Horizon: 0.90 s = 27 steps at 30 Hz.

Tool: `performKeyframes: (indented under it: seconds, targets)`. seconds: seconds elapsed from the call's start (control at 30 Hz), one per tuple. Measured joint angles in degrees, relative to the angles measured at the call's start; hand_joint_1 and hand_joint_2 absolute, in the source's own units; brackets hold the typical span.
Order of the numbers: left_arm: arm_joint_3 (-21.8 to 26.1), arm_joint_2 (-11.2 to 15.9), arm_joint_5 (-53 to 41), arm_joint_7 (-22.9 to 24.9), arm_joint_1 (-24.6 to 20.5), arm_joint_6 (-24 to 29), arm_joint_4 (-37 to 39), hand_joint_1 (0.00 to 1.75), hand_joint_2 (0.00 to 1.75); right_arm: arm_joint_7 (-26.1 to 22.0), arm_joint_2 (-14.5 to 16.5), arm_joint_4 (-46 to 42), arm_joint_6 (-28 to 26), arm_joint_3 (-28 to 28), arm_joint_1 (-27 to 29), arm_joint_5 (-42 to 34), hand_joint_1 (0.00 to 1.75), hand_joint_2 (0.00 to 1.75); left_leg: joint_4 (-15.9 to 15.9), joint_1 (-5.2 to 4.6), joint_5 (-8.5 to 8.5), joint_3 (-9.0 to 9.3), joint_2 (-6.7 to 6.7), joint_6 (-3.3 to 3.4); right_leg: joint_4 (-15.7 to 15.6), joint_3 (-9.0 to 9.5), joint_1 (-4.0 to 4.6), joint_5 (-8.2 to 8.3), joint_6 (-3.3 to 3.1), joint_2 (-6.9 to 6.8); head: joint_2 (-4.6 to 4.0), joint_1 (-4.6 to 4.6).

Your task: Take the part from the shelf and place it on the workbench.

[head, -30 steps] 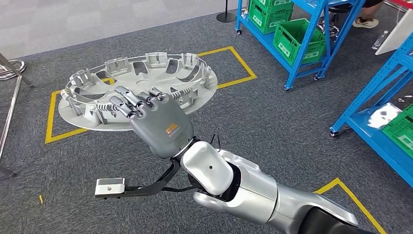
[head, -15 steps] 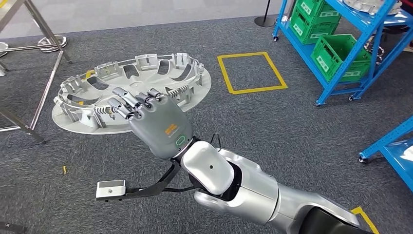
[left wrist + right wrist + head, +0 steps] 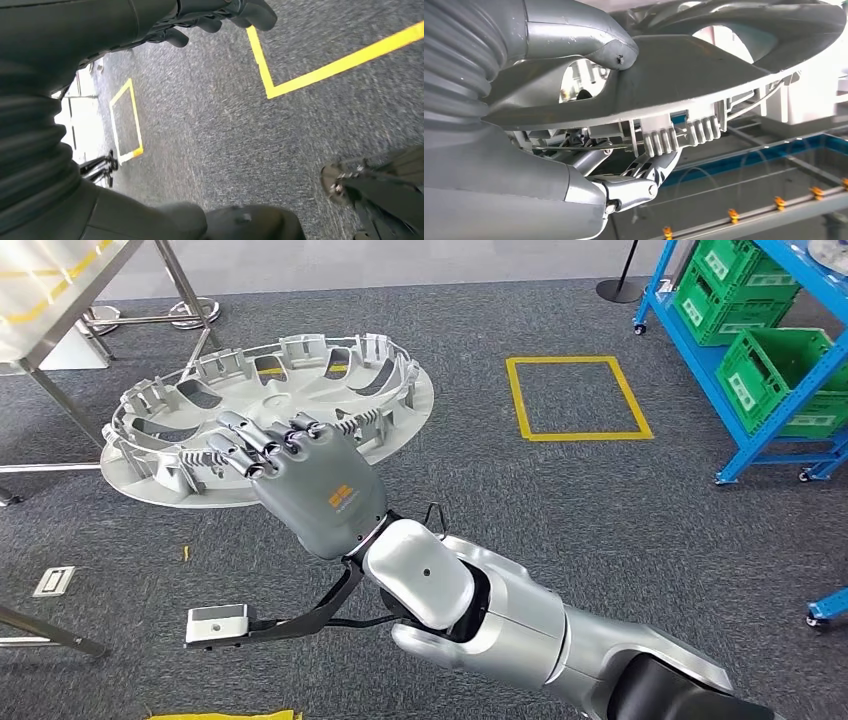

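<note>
The right hand (image 3: pixel 315 490) holds the big silver wheel cover (image 3: pixel 270 405) by its near edge. Its fingers (image 3: pixel 255 445) curl over the rim, and the thumb (image 3: pixel 589 35) presses on the other side. The cover lies almost flat, reaching out past the fingers, high above the floor. A metal counter (image 3: pixel 60 295) stands off to the left, so I think the cover must swing that way. The left hand (image 3: pixel 210 17) hangs down with curled fingers, holding nothing.
</note>
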Motion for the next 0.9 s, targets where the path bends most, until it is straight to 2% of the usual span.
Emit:
performKeyframes:
  seconds: [0.03,0.07,0.13,0.17,0.2,0.27,0.3,0.37,0.4,0.43,0.47,0.5,0.53,0.57,0.63,0.7,0.77,0.8,0.83,0.9]
  targets:
    - [0.03,0.01,0.0,0.0,0.04,0.0,0.0,0.0,1.75,-0.02,0.0,0.13,-0.07,0.04,0.01,-0.03,1.75,1.75,-0.91,0.0,0.96,0.57,0.14,0.01,0.01,0.02,0.05,-0.05,0.03,-0.66,0.0,-0.01]
    - [0.04,0.02,0.0,0.0,0.08,0.01,0.0,0.0,1.75,-0.03,0.0,0.29,-0.13,0.09,0.01,-0.07,1.75,1.75,-3.83,-0.02,2.67,2.18,0.61,0.09,0.02,0.08,0.1,-0.12,0.1,-1.25,0.0,-0.01]
    - [0.07,0.03,-0.01,0.0,-0.01,0.03,-0.01,0.0,1.75,-0.04,-0.01,0.47,-0.18,0.19,-0.12,-0.14,1.75,1.75,-11.86,-0.31,5.91,6.54,3.13,0.56,0.16,0.23,0.39,-0.38,0.46,-2.31,0.0,-0.01]
    - [0.08,0.02,-0.02,0.0,-0.14,0.03,-0.02,0.0,1.75,-0.05,-0.01,0.55,-0.22,0.26,-0.27,-0.17,1.75,1.75,-14.66,-0.51,6.68,7.98,4.15,0.97,0.24,0.29,0.61,-0.51,0.7,-2.81,0.0,0.04]
    - [0.08,-0.02,-0.05,0.01,-0.25,0.04,-0.02,0.0,1.75,-0.07,-0.01,0.61,-0.32,0.31,-0.44,-0.19,1.75,1.75,-16.13,-0.68,6.84,8.68,4.68,1.4,0.31,0.35,0.81,-0.64,0.94,-3.36,0.0,0.09]
    - [0.09,-0.05,-0.13,0.02,-0.31,0.08,-0.01,0.0,1.75,-0.1,0.03,0.73,-0.5,0.39,-0.68,-0.21,1.75,1.75,-16.54,-0.78,6.82,8.73,3.57,2.17,0.33,0.51,0.95,-0.91,1.43,-4.64,0.0,0.21]
    - [0.11,-0.1,-0.16,0.03,-0.24,0.14,-0.01,0.0,1.75,-0.12,0.1,0.78,-0.58,0.41,-0.74,-0.24,1.75,1.75,-16.66,-0.7,6.9,8.82,2.84,2.53,0.76,0.51,0.82,-1.4,1.75,-4.49,0.0,0.22]
    - [0.22,-0.11,-0.17,0.03,-0.16,0.34,-0.02,0.0,1.75,-0.14,0.21,0.86,-0.73,0.44,-0.79,-0.31,1.75,1.75,-16.93,-0.45,7.15,9.03,1.4,3.24,4.59,-0.99,0.48,-3.7,2.4,-2.03,0.0,0.3]
    - [0.3,-0.13,-0.17,0.02,-0.17,0.44,-0.02,0.0,1.75,-0.17,0.19,0.95,-0.8,0.45,-0.74,-0.34,1.75,1.75,-16.95,-0.36,7.21,8.97,0.75,3.45,8.21,-2.67,0.26,-5.37,2.59,-0.07,0.0,0.35]
    - [0.39,-0.12,-0.11,-0.03,-0.19,0.52,-0.02,0.0,1.75,-0.22,0.14,1.08,-0.92,0.49,-0.66,-0.36,1.75,1.75,-16.91,-0.32,7.25,8.89,-0.01,3.58,12.28,-4.78,0.16,-6.87,2.71,1.25,0.0,0.39]
    - [0.49,-0.14,0.02,-0.12,-0.16,0.62,-0.02,0.0,1.75,-0.31,0.09,1.25,-1.03,0.55,-0.58,-0.37,1.75,1.75,-16.83,-0.32,7.26,8.84,-0.81,3.64,15.43,-6.54,0.1,-7.68,2.78,1.92,0.0,0.43]
    - [0.62,-0.17,0.26,-0.27,-0.04,0.77,-0.02,0.0,1.75,-0.44,0.05,1.4,-1.14,0.66,-0.52,-0.38,1.75,1.75,-16.74,-0.31,7.25,8.82,-1.65,3.65,16.8,-7.51,0.06,-7.5,2.79,2.22,0.0,0.44]
    - [0.79,-0.17,0.58,-0.42,0.11,0.93,-0.01,0.0,1.75,-0.61,0.04,1.51,-1.26,0.8,-0.49,-0.41,1.75,1.75,-16.63,-0.3,7.22,8.82,-2.5,3.62,15.88,-7.39,0.01,-6.22,2.73,2.4,0.0,0.44]
    - [0.99,-0.17,0.86,-0.54,0.28,1.09,-0.01,0.0,1.75,-0.78,0.04,1.56,-1.36,0.96,-0.47,-0.43,1.75,1.75,-16.52,-0.28,7.18,8.84,-3.28,3.57,12.92,-6.21,-0.07,-4.26,2.63,2.7,0.0,0.46]
    - [1.4,-0.2,1.18,-0.6,0.53,1.25,0.0,0.0,1.75,-1.12,0.05,1.58,-1.63,1.22,-0.41,-0.47,1.75,1.75,-16.23,-0.26,7.08,8.65,-4.75,3.21,5.12,-2.9,-0.37,-0.79,2.51,4.94,0.0,0.46]
    - [1.69,-0.22,1.21,-0.56,0.79,1.26,0.01,0.0,1.75,-1.41,0.09,1.57,-1.94,1.38,-0.34,-0.49,1.75,1.75,-16.14,-0.22,7.14,8.24,-5.94,2.48,1.32,-1.23,-0.43,0.27,2.44,6.46,0.0,0.45]
    - [1.88,-0.19,1.22,-0.51,1.18,1.26,0.04,0.0,1.75,-1.5,0.23,1.56,-2.11,1.5,-0.28,-0.51,1.75,1.75,-16.45,-0.09,7.39,7.88,-6.94,1.61,1.03,-1.03,-0.27,0.43,2.01,5.55,0.0,0.47]
    - [1.97,-0.18,1.2,-0.5,1.38,1.26,0.07,0.0,1.75,-1.38,0.36,1.54,-2.11,1.55,-0.24,-0.5,1.75,1.75,-16.33,-0.11,7.28,7.7,-6.49,1.28,0.75,-0.88,-0.29,0.59,1.65,4.96,0.0,0.39]
    - [2.02,-0.18,1.13,-0.49,1.5,1.26,0.08,0.0,1.75,-1.2,0.46,1.46,-2.07,1.6,-0.18,-0.45,1.75,1.75,-15.47,-0.17,6.7,7.22,-5.33,1.0,0.45,-0.72,-0.36,0.73,1.26,4.29,0.0,0.23]
    - [2.08,-0.21,0.76,-0.49,1.47,1.26,0.09,0.0,1.75,-0.75,0.51,1.2,-1.86,1.64,0.19,-0.19,1.75,1.75,-10.2,-0.23,3.77,4.81,-1.84,0.57,0.06,-0.52,-0.4,0.84,0.71,2.83,0.0,-0.09]
